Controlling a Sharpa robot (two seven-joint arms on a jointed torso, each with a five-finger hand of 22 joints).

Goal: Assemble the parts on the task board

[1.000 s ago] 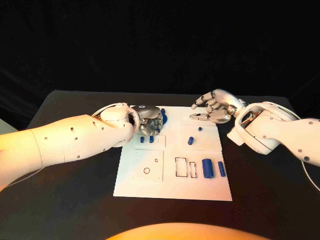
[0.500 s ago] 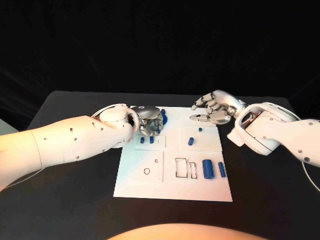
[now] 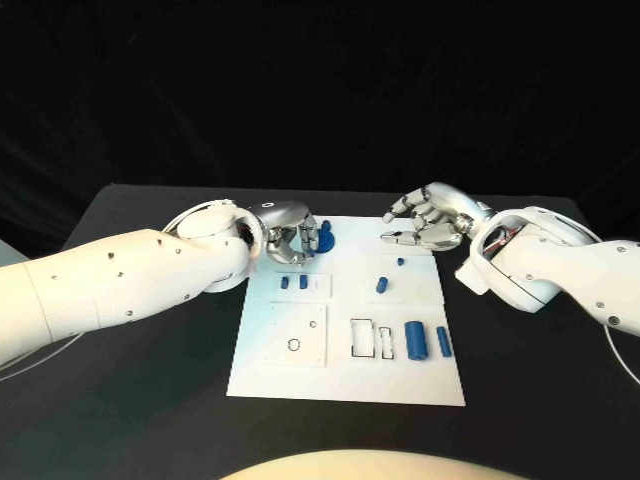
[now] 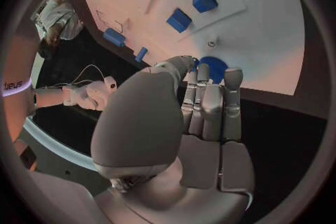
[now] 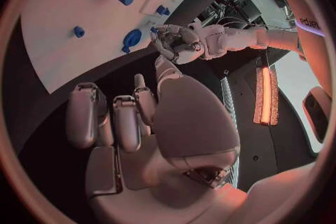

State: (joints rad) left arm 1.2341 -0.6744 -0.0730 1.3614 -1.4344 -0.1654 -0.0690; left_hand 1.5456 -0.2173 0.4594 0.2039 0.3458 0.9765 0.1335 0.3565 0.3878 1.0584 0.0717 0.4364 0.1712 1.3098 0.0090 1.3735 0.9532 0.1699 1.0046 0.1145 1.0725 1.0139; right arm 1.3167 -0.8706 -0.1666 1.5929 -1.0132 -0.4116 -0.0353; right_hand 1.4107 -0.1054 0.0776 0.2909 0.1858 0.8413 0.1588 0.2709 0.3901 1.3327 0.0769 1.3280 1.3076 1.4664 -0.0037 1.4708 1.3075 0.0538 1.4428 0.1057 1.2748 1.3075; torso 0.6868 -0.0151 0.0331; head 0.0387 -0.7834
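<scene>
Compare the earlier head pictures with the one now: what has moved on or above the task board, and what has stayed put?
The left hand has shifted a little at the board's far left corner, showing more of the round blue part at its fingertips. The right hand and other parts on the task board stayed put.

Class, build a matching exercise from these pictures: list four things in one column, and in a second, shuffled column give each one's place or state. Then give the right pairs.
Things:
1. left hand
2. right hand
3. task board
4. large blue cylinder

Places or states:
A. lies flat in the middle of the black table
B. lies on the board's near right part
C. fingers at a round blue part at the board's far left corner
D. at the board's far right corner, holding nothing

Pairs: 1-C, 2-D, 3-A, 4-B
</scene>
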